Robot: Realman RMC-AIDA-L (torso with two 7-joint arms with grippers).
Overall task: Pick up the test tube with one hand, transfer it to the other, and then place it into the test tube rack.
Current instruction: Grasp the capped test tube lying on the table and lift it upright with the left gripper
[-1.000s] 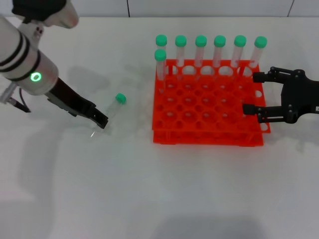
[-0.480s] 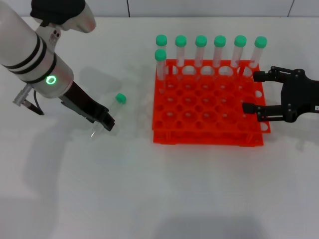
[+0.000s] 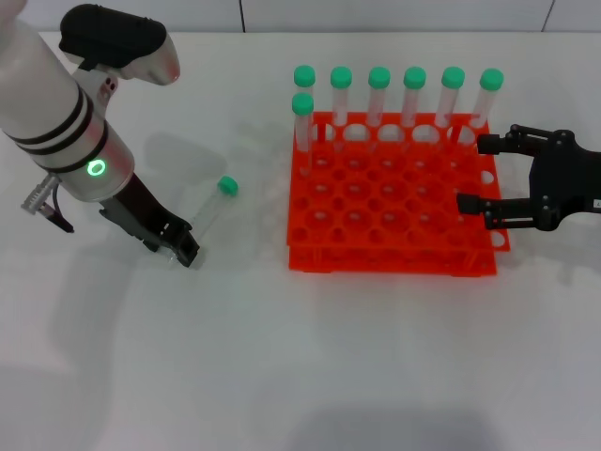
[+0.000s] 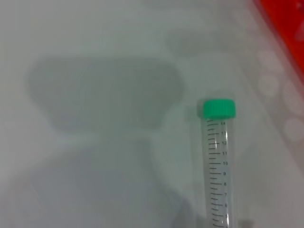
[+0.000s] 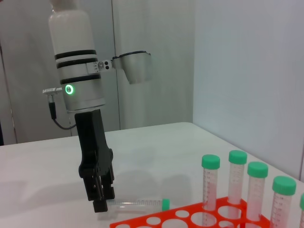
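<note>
The test tube (image 3: 205,218) lies flat on the white table left of the rack, its green cap (image 3: 226,186) pointing to the back right. It also shows in the left wrist view (image 4: 218,166) and the right wrist view (image 5: 137,205). My left gripper (image 3: 181,248), on the white arm with the green ring, is low at the tube's rounded bottom end; the right wrist view shows it there too (image 5: 102,202). The orange-red test tube rack (image 3: 390,246) stands at centre right. My right gripper (image 3: 481,175), all black, is open and empty over the rack's right edge.
Several green-capped tubes (image 3: 378,94) stand upright along the rack's back row, with one more (image 3: 301,120) at its back left corner. The rack's corner shows in the left wrist view (image 4: 285,33). The table's back edge runs behind the rack.
My left gripper has moved down and toward the front left, from beside the tube's middle to its bottom end. The tube and the right arm have not moved.
</note>
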